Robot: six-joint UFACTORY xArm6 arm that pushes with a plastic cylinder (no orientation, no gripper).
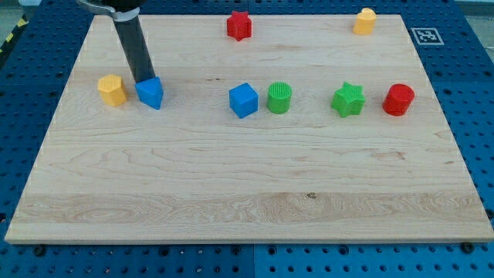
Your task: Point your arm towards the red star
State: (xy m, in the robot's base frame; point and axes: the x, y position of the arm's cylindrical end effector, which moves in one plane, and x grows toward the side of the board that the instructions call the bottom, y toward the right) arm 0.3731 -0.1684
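The red star (239,25) lies near the view's top edge of the wooden board (247,193), a little left of centre. My tip (144,81) is at the view's left, low down, right behind a blue triangular block (151,93). An orange block (113,89) lies just left of the tip. The red star is well up and to the right of my tip.
A blue cube (243,100) and a green cylinder (279,98) sit side by side mid-board. A green star (348,100) and a red cylinder (399,100) lie to the right. A yellow block (364,21) is at the top right.
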